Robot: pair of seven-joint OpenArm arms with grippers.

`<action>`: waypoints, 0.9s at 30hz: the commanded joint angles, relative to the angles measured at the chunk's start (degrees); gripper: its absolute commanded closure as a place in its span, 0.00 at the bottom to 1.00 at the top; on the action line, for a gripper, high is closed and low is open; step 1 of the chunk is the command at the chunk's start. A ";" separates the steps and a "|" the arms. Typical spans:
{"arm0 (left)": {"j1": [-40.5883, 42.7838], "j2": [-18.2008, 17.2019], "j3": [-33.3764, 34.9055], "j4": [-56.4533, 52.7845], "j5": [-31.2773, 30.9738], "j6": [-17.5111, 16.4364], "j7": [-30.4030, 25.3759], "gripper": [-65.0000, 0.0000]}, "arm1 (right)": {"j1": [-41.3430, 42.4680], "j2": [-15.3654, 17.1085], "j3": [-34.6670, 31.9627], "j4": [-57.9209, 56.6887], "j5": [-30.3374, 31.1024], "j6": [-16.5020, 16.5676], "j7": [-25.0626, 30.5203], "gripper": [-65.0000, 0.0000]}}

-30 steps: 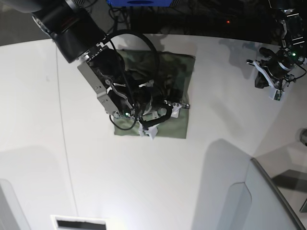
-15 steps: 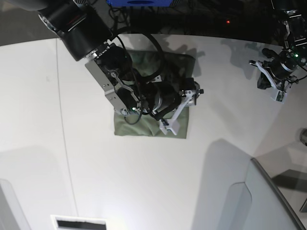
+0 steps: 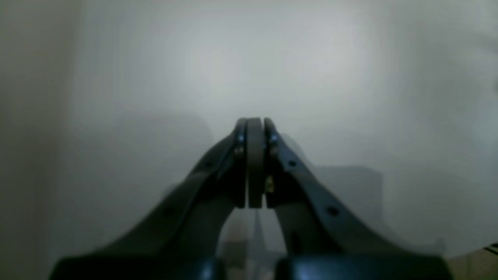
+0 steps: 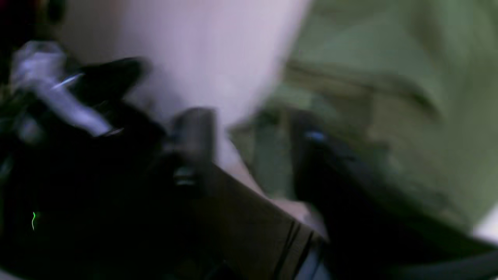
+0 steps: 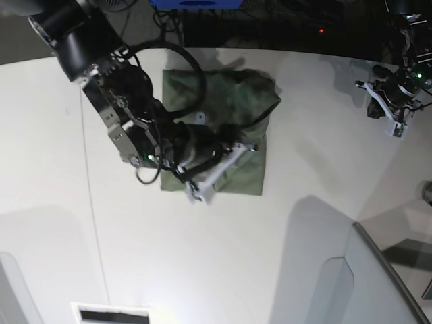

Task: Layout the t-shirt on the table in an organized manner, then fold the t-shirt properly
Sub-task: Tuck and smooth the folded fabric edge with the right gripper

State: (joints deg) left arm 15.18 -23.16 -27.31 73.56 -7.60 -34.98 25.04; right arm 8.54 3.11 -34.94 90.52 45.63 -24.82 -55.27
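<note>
on the worktop, far half: the olive-green t-shirt lies bunched into a rough rectangle, so you are mid-fold or tidying, in my judgement.
shirt shape: the far right corner bulges up and the surface is creased; the near edge lies flat on the white top, which suggests the folded stack needs smoothing.
right arm pose: it reaches in from the far left, elbow low, wrist laid across the shirt's near left part.
right gripper: the fingers stand apart over the cloth; your wrist view is smeared, and nothing seems held, though i cannot be sure.
left arm pose: parked well apart at the far right edge, clear of the shirt.
left gripper: fingers pressed fully together on nothing, only bare white worktop ahead.
</note>
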 commanded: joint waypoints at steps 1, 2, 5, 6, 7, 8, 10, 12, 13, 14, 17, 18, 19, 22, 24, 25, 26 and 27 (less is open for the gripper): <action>-0.37 -1.06 -0.34 0.86 -0.71 -0.14 -0.91 1.00 | 1.00 -0.17 0.08 0.95 1.10 -1.34 0.36 0.93; -0.37 -1.06 -0.34 0.86 -0.71 -0.14 -0.91 1.00 | 0.74 0.01 0.08 0.86 1.10 -2.21 0.36 1.00; -0.37 -1.06 -0.34 1.21 -0.71 -0.14 -0.91 1.00 | -1.02 0.27 1.84 -1.07 0.84 -2.83 1.24 0.96; -0.37 -0.97 -0.34 1.21 -0.71 -0.14 -0.91 1.00 | -1.55 0.18 2.98 -2.48 0.92 -2.83 1.86 0.98; -0.45 -0.97 -0.34 1.21 -0.71 -0.14 -0.91 1.00 | -1.90 0.09 3.86 -4.06 0.92 -2.74 2.47 0.99; -0.45 -0.97 -0.43 1.21 -0.80 -0.14 -0.91 1.00 | -1.90 0.09 4.30 -5.38 0.92 -2.65 3.00 1.00; -0.45 -0.97 -0.43 1.21 -0.80 -0.05 -0.91 1.00 | -1.81 0.27 4.39 -7.49 0.92 -2.65 3.88 1.00; -0.45 -0.97 -0.43 1.21 -0.80 -0.05 -0.91 1.00 | -1.81 0.36 4.48 -8.81 0.92 -2.57 4.58 1.00; -0.45 -0.97 -0.43 1.21 -0.80 -0.05 -0.91 1.00 | -1.81 0.36 4.48 -9.25 0.92 -2.57 4.94 1.00; -0.45 -0.97 -0.43 1.21 -0.80 -0.05 -0.91 1.00 | -1.81 0.36 4.30 -9.77 0.92 -2.57 5.29 1.00; -0.45 -0.97 -0.43 1.21 -0.80 -0.05 -0.91 1.00 | -0.75 0.09 4.13 -11.71 0.92 -2.57 5.99 1.00; -0.45 -0.97 -0.43 1.21 -0.80 -0.05 -0.91 1.00 | -0.67 0.01 4.04 -12.41 0.92 -2.57 6.08 1.00; -0.45 -0.97 -0.43 1.21 -0.80 -0.05 -0.91 1.00 | -0.40 -0.08 4.04 -13.20 0.92 -2.57 6.43 1.00; -0.45 -0.97 -0.43 1.21 -0.80 -0.05 -0.91 1.00 | 0.74 -0.17 4.04 -15.84 0.92 -1.86 8.36 1.00; -0.45 -0.97 -0.43 1.21 -0.80 -0.05 -0.91 1.00 | 1.97 -0.78 4.04 -17.95 0.92 1.30 9.16 1.00; -0.45 -0.97 -0.43 1.21 -0.80 -0.05 -0.91 1.00 | 2.59 -1.14 4.13 -19.36 0.92 3.15 9.24 1.00; -0.45 -0.97 -0.43 1.21 -0.80 -0.05 -0.91 1.00 | 3.20 -1.31 4.21 -20.76 0.92 4.55 9.33 1.00; -0.45 -0.97 -0.43 1.21 -0.80 -0.05 -0.91 1.00 | 3.82 -1.49 4.13 -21.55 0.92 5.61 9.59 1.00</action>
State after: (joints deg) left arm 15.07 -23.03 -27.29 73.76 -7.81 -35.16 25.04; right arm 11.05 1.80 -31.00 68.03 46.19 -19.64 -46.26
